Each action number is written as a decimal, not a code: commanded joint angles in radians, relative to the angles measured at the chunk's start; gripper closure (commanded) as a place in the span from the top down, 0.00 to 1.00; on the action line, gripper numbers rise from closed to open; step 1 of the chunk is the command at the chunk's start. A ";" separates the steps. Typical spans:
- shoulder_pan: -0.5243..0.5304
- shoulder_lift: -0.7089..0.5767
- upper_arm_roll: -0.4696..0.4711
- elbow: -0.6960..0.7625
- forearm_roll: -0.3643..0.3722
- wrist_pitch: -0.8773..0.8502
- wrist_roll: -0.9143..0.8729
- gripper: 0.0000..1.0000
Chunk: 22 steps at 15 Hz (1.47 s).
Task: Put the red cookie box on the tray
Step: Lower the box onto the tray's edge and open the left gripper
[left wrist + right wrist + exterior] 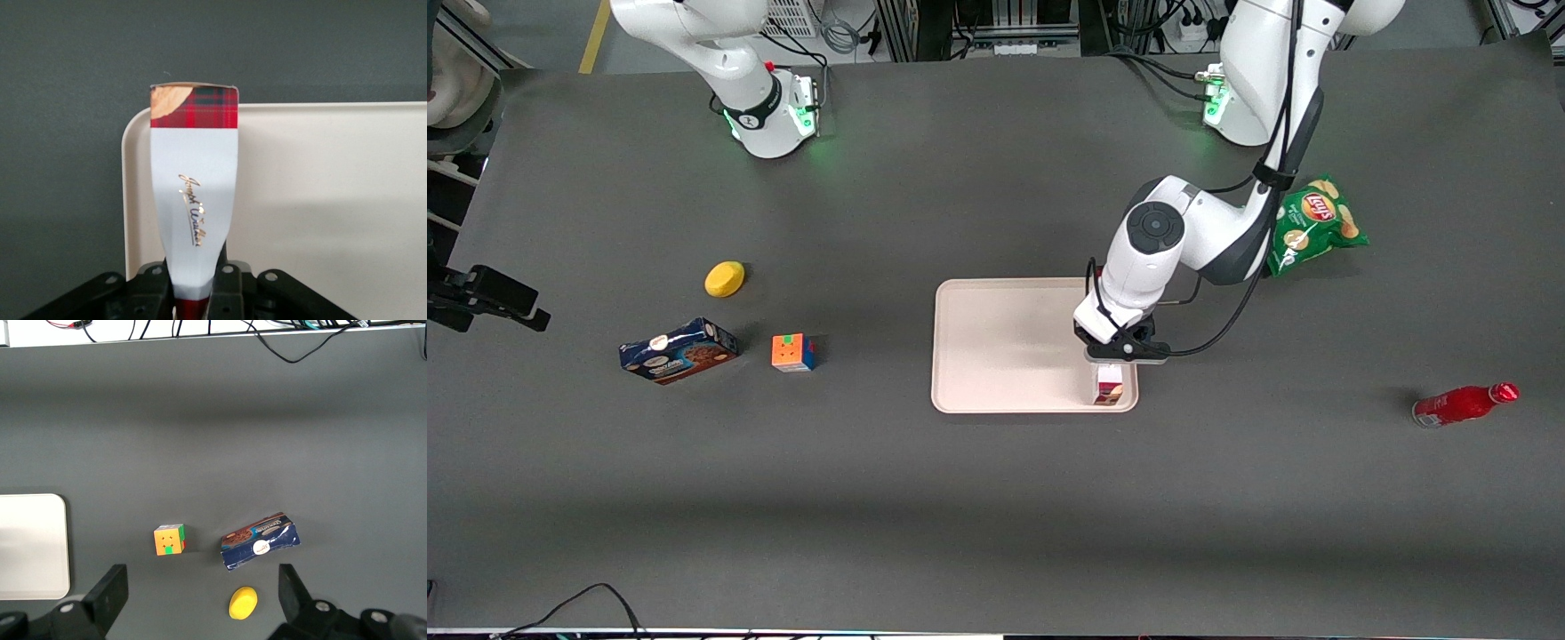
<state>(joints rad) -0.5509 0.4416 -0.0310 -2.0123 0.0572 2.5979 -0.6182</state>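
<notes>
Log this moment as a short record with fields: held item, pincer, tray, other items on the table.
held item: long dark red plaid cookie box with white section, gripped around its middle, hanging over the tray's corner nearest the front camera on the working arm's side
pincer: left arm's pincer, shut on the box, above the tray
tray: flat pale beige-pink rectangular tray, nothing lying on it
other items: blue cookie box, colourful puzzle cube, yellow lemon-shaped object, green chip bag, red bottle

Even overhead light, soft shadows on the dark table (996,498); all views sharp, no glare
</notes>
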 commanded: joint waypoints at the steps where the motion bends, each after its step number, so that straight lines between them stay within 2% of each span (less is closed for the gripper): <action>1: -0.004 -0.038 0.005 -0.052 0.018 0.034 -0.029 0.00; 9: -0.004 -0.017 0.010 -0.060 0.018 0.076 -0.043 0.01; 12: -0.003 -0.012 0.013 -0.060 0.018 0.080 -0.043 0.09; 14: -0.003 -0.011 0.013 -0.060 0.018 0.080 -0.043 0.35; 16: -0.003 -0.009 0.013 -0.060 0.018 0.083 -0.043 0.51; 17: -0.001 -0.009 0.013 -0.060 0.018 0.083 -0.043 0.63; 19: -0.001 -0.011 0.014 -0.057 0.018 0.082 -0.052 1.00; 22: 0.008 -0.046 0.011 -0.037 0.018 0.050 -0.051 1.00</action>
<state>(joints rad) -0.5481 0.4444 -0.0214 -2.0556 0.0574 2.6723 -0.6439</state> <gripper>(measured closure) 0.119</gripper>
